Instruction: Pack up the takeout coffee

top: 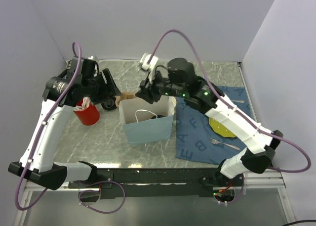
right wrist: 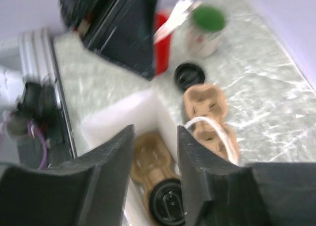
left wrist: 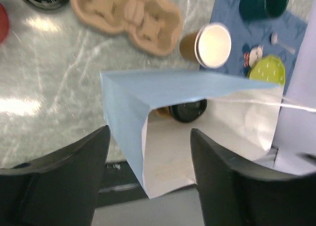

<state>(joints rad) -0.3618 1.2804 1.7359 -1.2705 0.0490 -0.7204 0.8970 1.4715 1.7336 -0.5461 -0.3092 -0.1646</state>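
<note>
The takeout coffee (right wrist: 168, 203), a tan cup with a black lid, stands in a tan pulp carrier (right wrist: 149, 159) inside the open light blue paper bag (top: 148, 127). Its lid also shows in the left wrist view (left wrist: 187, 111). My right gripper (right wrist: 155, 132) is open and empty just above the bag's mouth, over the carrier; in the top view it (top: 143, 93) hangs at the bag's back edge. My left gripper (left wrist: 150, 137) is open, its fingers in the air, clear of the bag's left wall (left wrist: 123, 122); in the top view it (top: 112, 90) is left of the bag.
A second, lidless tan cup (left wrist: 212, 44) and another pulp carrier (left wrist: 128, 16) lie beyond the bag. A loose black lid (right wrist: 189, 76), a red cup (top: 88, 113) and a green-topped white cup (right wrist: 205, 28) stand left. A blue placemat (top: 197, 137) holds a green mug (left wrist: 264, 3), yellow plate (top: 220, 126) and fork.
</note>
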